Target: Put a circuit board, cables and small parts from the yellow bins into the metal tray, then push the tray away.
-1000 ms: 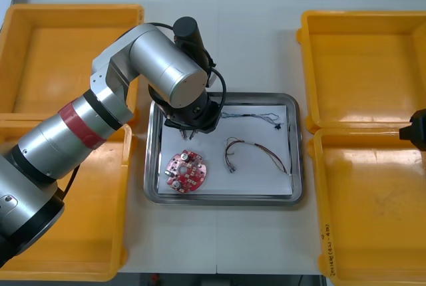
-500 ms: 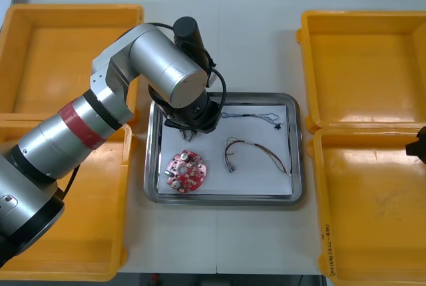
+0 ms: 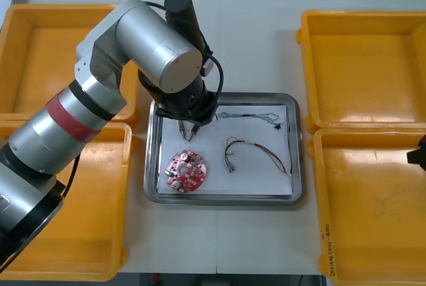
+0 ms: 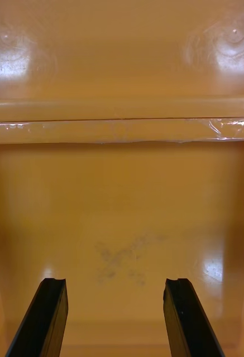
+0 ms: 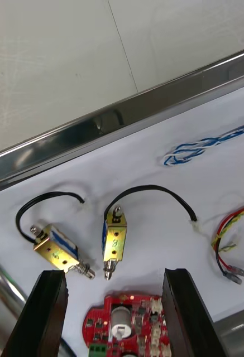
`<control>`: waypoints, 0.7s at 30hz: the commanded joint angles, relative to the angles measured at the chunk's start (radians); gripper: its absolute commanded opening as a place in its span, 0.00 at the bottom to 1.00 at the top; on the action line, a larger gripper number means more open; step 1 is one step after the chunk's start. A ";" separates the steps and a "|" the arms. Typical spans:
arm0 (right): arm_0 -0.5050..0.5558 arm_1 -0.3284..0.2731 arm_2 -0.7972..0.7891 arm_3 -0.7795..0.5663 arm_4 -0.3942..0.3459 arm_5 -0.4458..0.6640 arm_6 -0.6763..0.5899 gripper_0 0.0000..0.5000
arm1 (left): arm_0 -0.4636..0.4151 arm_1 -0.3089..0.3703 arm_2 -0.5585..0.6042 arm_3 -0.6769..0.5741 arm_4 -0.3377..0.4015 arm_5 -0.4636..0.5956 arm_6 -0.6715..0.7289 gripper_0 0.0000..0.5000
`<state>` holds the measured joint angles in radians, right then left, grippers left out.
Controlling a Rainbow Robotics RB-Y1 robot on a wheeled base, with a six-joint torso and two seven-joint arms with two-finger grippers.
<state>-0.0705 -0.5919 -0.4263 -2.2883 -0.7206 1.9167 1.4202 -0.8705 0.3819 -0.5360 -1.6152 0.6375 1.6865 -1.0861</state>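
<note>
The circuit board (image 3: 185,171) lies in the near left part of the metal tray (image 3: 223,199). A red and yellow cable (image 3: 256,153) lies beside it, and a blue and white cable (image 3: 249,115) lies farther back. The left wrist view adds two small metal parts (image 5: 56,249) with black leads, which the left arm partly covers in the front view. The left claw (image 3: 186,131) hangs over them, fingers apart. The right claw (image 4: 115,318), also spread, is over the near right yellow bin (image 3: 373,219) on the desk (image 3: 253,40).
</note>
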 commanded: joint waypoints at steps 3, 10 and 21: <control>0.018 -0.013 -0.040 -0.051 -0.011 0.003 -0.020 1.00 | -0.032 0.077 0.060 -0.164 0.005 0.134 0.095 1.00; 0.017 -0.022 -0.031 -0.077 -0.029 0.003 -0.013 1.00 | -0.024 0.132 0.177 -0.230 0.053 0.233 0.097 1.00; -0.060 -0.028 0.107 -0.137 -0.074 0.003 -0.009 1.00 | 0.085 0.219 0.344 -0.345 0.067 0.233 0.098 1.00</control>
<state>-0.0812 -0.5919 -0.3900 -2.3776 -0.7773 1.9167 1.4202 -0.8314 0.5388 -0.2395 -1.8962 0.6938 1.9130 -1.0861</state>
